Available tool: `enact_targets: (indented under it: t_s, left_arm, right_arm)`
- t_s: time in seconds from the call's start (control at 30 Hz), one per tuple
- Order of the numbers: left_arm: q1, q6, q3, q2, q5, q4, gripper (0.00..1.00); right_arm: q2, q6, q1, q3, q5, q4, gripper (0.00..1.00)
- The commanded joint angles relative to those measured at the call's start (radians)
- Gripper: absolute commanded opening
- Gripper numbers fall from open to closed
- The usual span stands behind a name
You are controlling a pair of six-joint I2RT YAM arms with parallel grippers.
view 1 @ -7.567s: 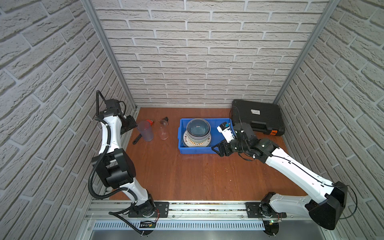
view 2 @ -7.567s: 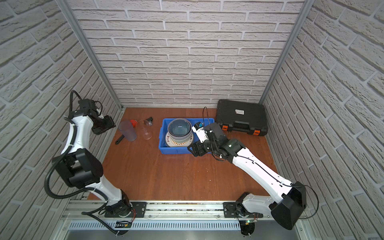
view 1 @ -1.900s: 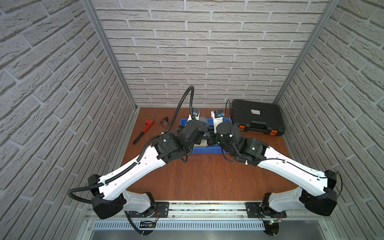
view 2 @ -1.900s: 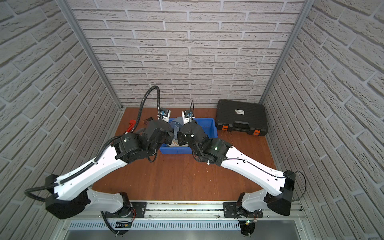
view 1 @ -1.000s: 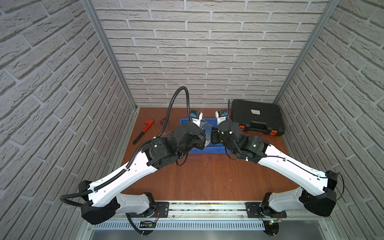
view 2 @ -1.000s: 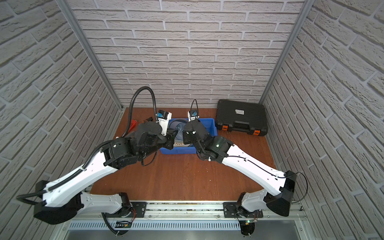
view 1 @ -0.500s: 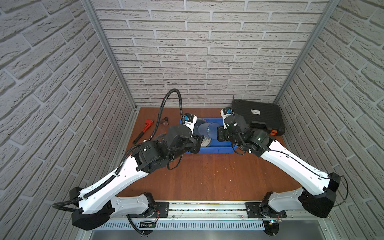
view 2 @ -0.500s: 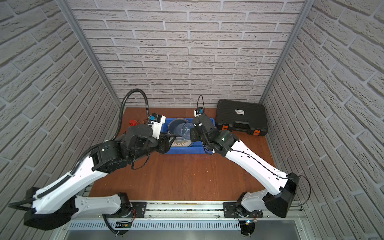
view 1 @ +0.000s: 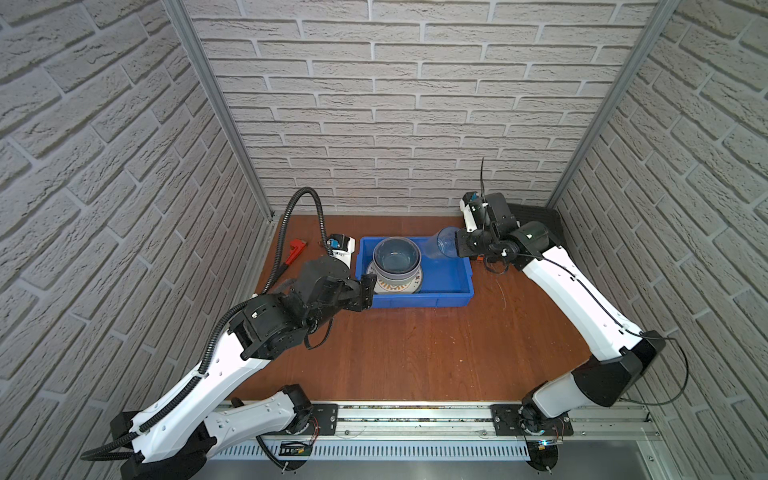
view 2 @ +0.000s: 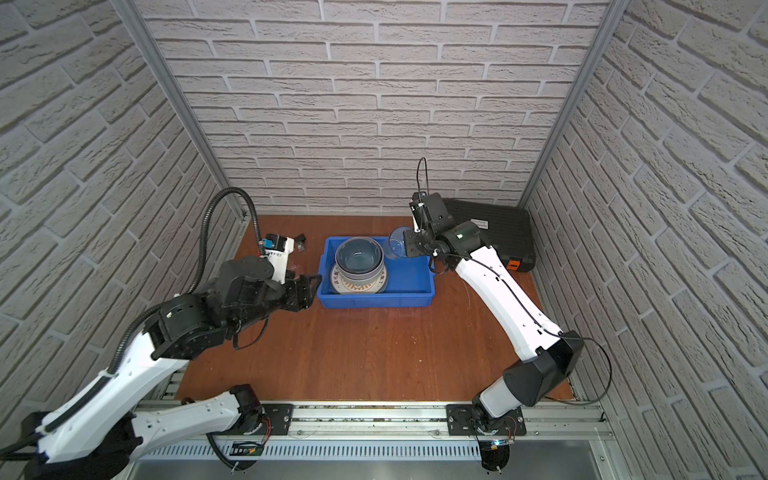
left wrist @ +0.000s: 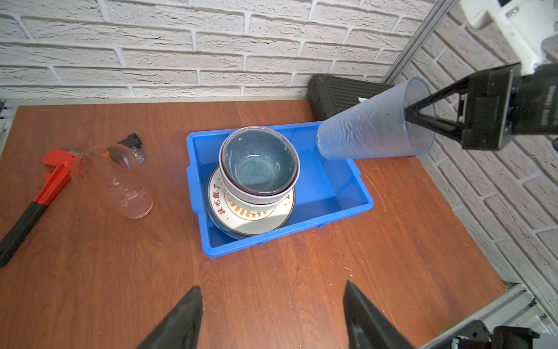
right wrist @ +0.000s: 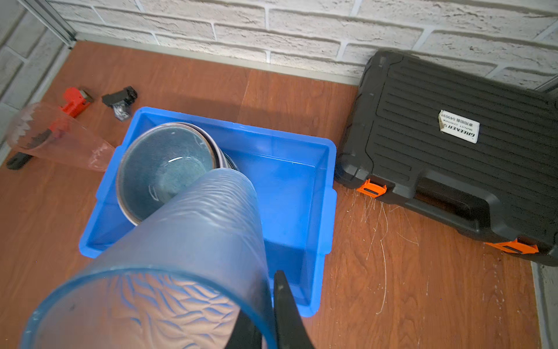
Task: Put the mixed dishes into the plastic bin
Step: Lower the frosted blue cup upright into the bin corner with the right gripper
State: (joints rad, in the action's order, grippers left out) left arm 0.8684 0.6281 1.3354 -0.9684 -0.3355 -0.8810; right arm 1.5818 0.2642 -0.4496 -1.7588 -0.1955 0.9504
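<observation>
Stacked bowls (left wrist: 259,164) hide most of the plates (left wrist: 241,211) beneath; the red wrench (left wrist: 48,187) runs off the left wrist view's edge; the right arm (view 1: 561,282) covers much of the tool case (view 1: 547,216)

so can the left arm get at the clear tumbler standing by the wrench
Probably yes: the left gripper is open and empty, and the clear tumbler stands upright on the table left of the plastic bin. The red wrench and a small black tool sit close to it.
</observation>
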Motion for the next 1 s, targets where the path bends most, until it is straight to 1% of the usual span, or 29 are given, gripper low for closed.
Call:
enact_targets:
  t_s: [0.0,0.2,0.3,0.43,0.5,0.53,0.73,0.97]
  left_arm:
    - [-0.017,0.014,-0.021,0.004,-0.02,-0.039,0.72]
    - [-0.024,0.042,-0.061,-0.03,-0.031,-0.078,0.68]
    - [-0.024,0.053,-0.084,-0.023,-0.025,-0.066,0.68]
    - [-0.028,0.066,-0.103,-0.007,-0.041,-0.074,0.67]
    - [-0.033,0.068,-0.111,0.001,-0.043,-0.085,0.67]
    - [-0.036,0.069,-0.114,0.004,-0.044,-0.09,0.67]
    - [-0.046,0.073,-0.123,0.017,-0.051,-0.121,0.67]
    - [-0.05,0.079,-0.132,0.035,-0.054,-0.145,0.67]
  right_arm:
    - [0.065,-0.06,0.029,-0.057,0.029,0.035,0.06]
    - [0.199,-0.079,0.087,-0.138,0.014,0.044,0.06]
    - [0.272,-0.096,0.109,-0.203,0.014,0.075,0.06]
    - [0.366,-0.108,0.132,-0.292,-0.029,0.122,0.06]
    - [0.389,-0.111,0.142,-0.318,-0.038,0.126,0.06]
    - [0.432,-0.112,0.148,-0.332,-0.033,0.128,0.06]
    - [0.553,-0.111,0.179,-0.442,0.004,0.179,0.06]
    - [0.626,-0.097,0.202,-0.488,0.007,0.182,0.06]
